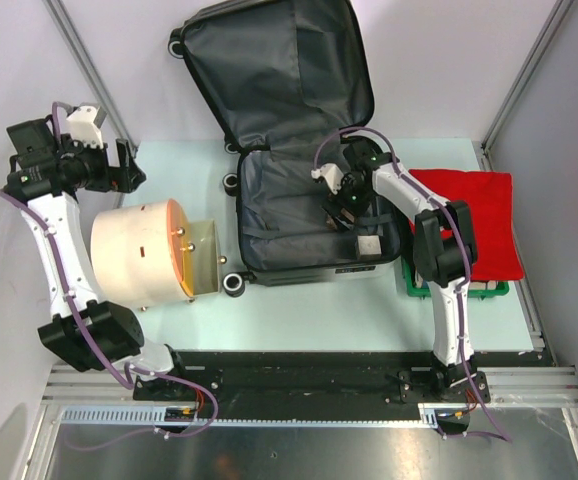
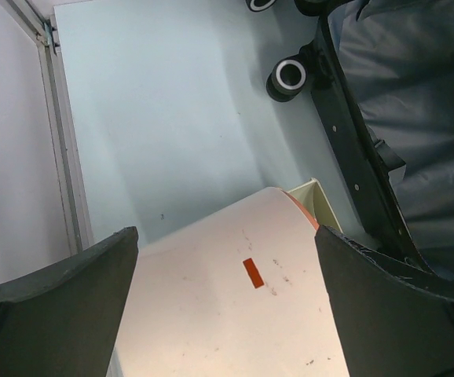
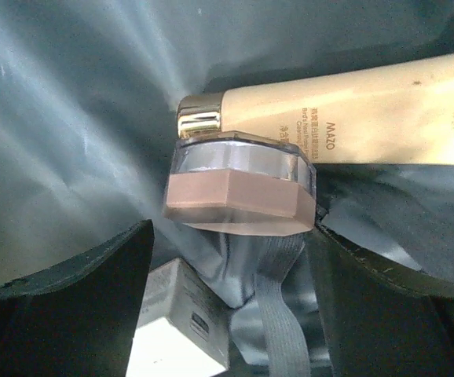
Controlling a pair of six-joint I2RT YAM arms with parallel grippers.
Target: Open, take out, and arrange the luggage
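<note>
Right tool (image 3: 228, 253), jaws wide, inside the open luggage (image 1: 279, 212), just above a jar (image 3: 239, 185)

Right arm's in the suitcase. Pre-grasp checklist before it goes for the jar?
1. Suitcase lid open: ok.
2. Right gripper jaws open: ok.
3. Clear jar lined up between the jaws: ok.
4. Jar free of neighbours: not ok, the cream tube lies right against it.
5. Left gripper out of the way: ok, open over the beige cylinder.
6. Space in green bin: cannot tell, red cloth covers it.
</note>
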